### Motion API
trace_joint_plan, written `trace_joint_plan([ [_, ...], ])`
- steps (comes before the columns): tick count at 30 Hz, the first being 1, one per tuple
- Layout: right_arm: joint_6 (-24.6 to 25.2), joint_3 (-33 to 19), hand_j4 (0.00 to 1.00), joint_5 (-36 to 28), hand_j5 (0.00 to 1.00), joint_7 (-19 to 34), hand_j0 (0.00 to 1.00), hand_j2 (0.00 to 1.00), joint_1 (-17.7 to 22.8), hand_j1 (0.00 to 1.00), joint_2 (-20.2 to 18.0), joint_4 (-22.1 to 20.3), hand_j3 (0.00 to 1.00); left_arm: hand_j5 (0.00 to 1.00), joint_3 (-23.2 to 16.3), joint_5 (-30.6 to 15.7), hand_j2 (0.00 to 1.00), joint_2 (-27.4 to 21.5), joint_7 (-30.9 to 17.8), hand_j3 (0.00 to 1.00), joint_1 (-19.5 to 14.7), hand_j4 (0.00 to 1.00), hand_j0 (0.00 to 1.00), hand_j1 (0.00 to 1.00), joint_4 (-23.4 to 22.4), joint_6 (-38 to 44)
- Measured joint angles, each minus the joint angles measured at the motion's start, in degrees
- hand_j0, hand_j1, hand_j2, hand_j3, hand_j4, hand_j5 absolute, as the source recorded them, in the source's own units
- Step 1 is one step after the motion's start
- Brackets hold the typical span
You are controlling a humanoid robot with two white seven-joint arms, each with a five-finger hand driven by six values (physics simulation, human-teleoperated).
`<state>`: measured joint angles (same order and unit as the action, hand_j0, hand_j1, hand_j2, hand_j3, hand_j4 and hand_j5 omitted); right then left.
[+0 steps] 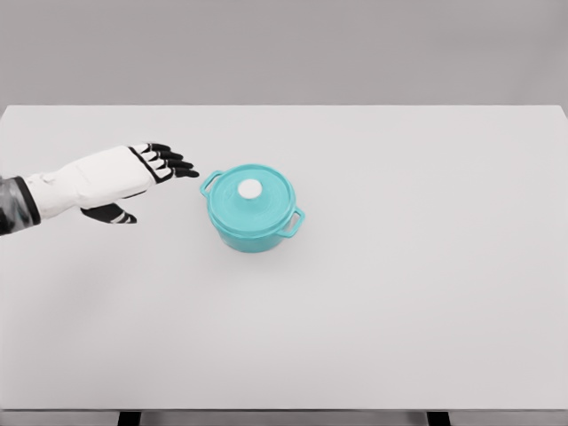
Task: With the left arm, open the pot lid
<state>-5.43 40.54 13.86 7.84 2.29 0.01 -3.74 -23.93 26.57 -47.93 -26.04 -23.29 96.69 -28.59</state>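
reaching in from the left edge, the left arm (40, 193) lies low over the white table (373, 319), forearm white with a grey, partly see-through cuff at the picture's border. left hand (124, 177) sits left of the pot and a touch farther back, palm side down, white back of the hand facing up. black fingers (169, 163) are stretched out and slightly fanned, pointing right toward the pot; they grasp nothing. the black thumb (114, 214) hangs below the palm on the near side, also loose. fingertips are near the pot's left handle but apart from it (a strip of bare table shows between them).

teal pot (253, 213) stands upright a little left of the table's middle, about halfway between far and near edges. its lid (250, 190) is seated flat on the rim, same teal, with a round white knob (250, 188) at its centre. two loop handles: left handle (210, 183) toward the far left, the other handle (294, 223) toward the near right. a soft shadow lies under the pot on its near side.

right arm does not show. grey wall (284, 49) behind the table's far edge; dark table legs (129, 417) peek out at the bottom border.
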Motion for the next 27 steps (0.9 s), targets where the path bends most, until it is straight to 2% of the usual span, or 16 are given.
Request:
trace_joint_plan([
  [6,0.02,-0.01,1.00,0.00,1.00,-0.02,1.00,1.00,0.44,1.00,0.00,0.07,1.00,1.00,-0.88,0.51,1.00,0.93,-0.27,1.00,-0.18,1.00,1.00,1.00,0.40,-0.53],
  [10,0.01,-0.03,1.00,-0.02,1.00,-0.02,1.00,1.00,0.44,1.00,0.00,0.05,1.00,1.00,-1.30,0.56,1.00,2.47,-2.65,1.00,-1.22,1.00,1.00,1.00,0.59,-1.07],
  [11,0.00,-0.03,1.00,-0.02,1.00,-0.01,1.00,1.00,0.44,1.00,0.00,0.05,1.00,1.00,-1.79,0.49,1.00,2.73,-3.24,1.00,-2.72,1.00,1.00,1.00,0.57,-1.22],
  [13,0.02,-0.03,1.00,-0.01,1.00,-0.01,1.00,1.00,0.44,1.00,0.00,0.04,1.00,1.00,-6.11,-2.14,1.00,2.80,-3.82,1.00,-13.83,1.00,1.00,1.00,-0.82,-1.08],
  [15,0.01,-0.03,1.00,-0.03,1.00,-0.02,1.00,1.00,0.44,1.00,0.00,0.05,1.00,1.00,-12.39,-8.10,1.00,3.02,-3.97,1.00,-20.03,1.00,1.00,1.00,-3.11,-1.10],
  [16,0.01,-0.03,1.00,-0.02,1.00,-0.02,1.00,1.00,0.44,1.00,0.00,0.04,1.00,1.00,-15.98,-9.92,1.00,3.10,-4.14,1.00,-25.17,1.00,1.00,1.00,-3.92,-1.49],
  [17,0.01,-0.03,1.00,-0.01,1.00,-0.02,1.00,1.00,0.44,1.00,0.00,0.04,1.00,1.00,-19.96,-11.53,1.00,3.20,-4.27,1.00,-29.72,1.00,1.00,1.00,-4.75,-1.90],
  [20,0.00,-0.03,1.00,-0.02,1.00,-0.02,1.00,1.00,0.44,1.00,0.00,0.05,1.00,1.00,-30.58,-13.67,1.00,5.71,-4.77,1.00,-38.58,1.00,1.00,1.00,-8.82,-2.72],
  [23,0.01,-0.03,1.00,-0.04,1.00,-0.02,1.00,1.00,0.44,1.00,0.00,0.05,1.00,1.00,-37.03,-14.34,1.00,7.51,-6.07,1.00,-39.90,1.00,1.00,1.00,-12.07,-3.07],
  [27,0.00,-0.03,1.00,-0.04,1.00,-0.02,1.00,1.00,0.44,1.00,0.00,0.05,1.00,1.00,-39.83,-14.39,1.00,8.73,-6.65,1.00,-40.16,1.00,1.00,1.00,-14.46,-3.26],
])
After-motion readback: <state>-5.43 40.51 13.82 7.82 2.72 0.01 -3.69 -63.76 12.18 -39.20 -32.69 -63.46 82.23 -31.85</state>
